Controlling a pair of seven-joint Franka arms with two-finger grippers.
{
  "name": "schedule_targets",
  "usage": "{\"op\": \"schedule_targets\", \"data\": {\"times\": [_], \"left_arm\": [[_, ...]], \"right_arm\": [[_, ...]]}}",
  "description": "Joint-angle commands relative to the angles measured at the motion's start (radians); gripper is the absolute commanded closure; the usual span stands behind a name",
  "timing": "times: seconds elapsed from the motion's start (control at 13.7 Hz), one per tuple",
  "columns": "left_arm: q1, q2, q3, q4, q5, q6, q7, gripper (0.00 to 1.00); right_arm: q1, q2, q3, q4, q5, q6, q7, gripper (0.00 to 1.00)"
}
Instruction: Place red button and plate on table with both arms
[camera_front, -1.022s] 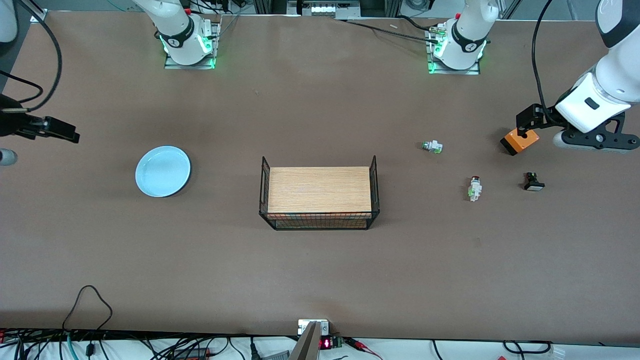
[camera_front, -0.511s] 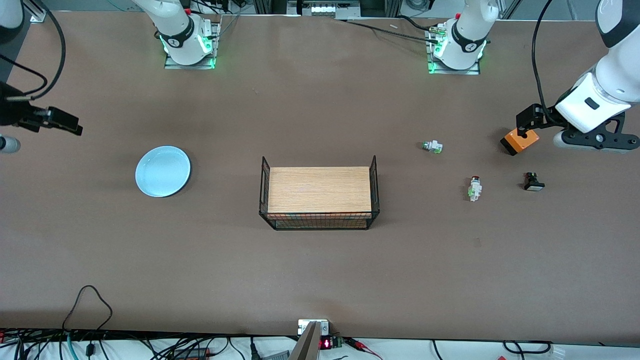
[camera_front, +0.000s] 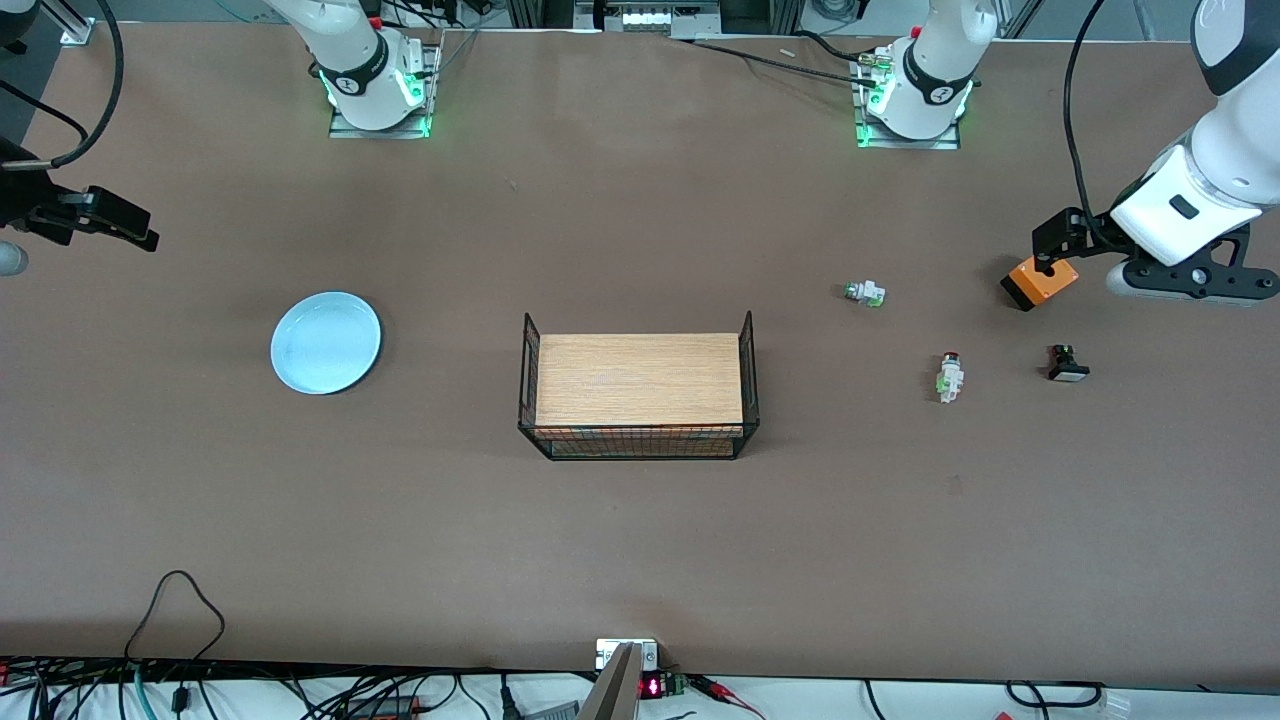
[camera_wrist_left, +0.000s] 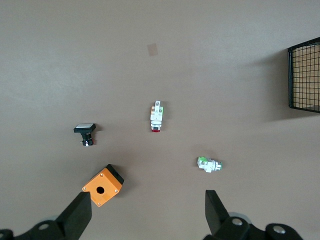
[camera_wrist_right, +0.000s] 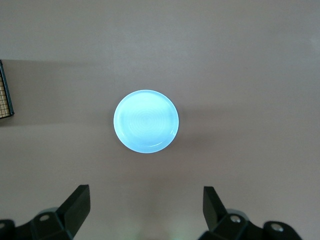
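left claw (camera_wrist_left: 145, 215): fingers spread wide, holding nothing, over the matte brown counter (camera_front: 640, 540) toward the left arm's end | right claw (camera_wrist_right: 145, 212): spread wide, empty, over the counter by the round light-blue plate (camera_front: 326, 343) | plate: on the counter, nothing on it, beside the wire-sided rack with wooden board (camera_front: 638, 392) toward the right arm's end | tiny white-grey red-capped button (camera_front: 949, 377): on the counter, toward the left arm's end from the rack

The rack (camera_front: 638, 395) is set mid-table (camera_front: 640, 550), the plate (camera_front: 326, 342) toward the right arm's end, the red button (camera_front: 949, 377) toward the left arm's
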Motion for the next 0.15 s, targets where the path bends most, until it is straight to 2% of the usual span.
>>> {"op": "schedule_targets", "data": {"times": [0.0, 0.07], "left_arm": [[0.002, -0.007, -0.001, 0.01, -0.01, -0.017, 0.025, 0.0], [0.002, -0.007, -0.001, 0.01, -0.01, -0.017, 0.025, 0.0]], "right_arm": [[0.008, 0.002, -0.004, 0.013, 0.015, -0.001, -0.011, 0.0], [0.008, 0.002, -0.004, 0.013, 0.015, -0.003, -0.011, 0.0]]}}
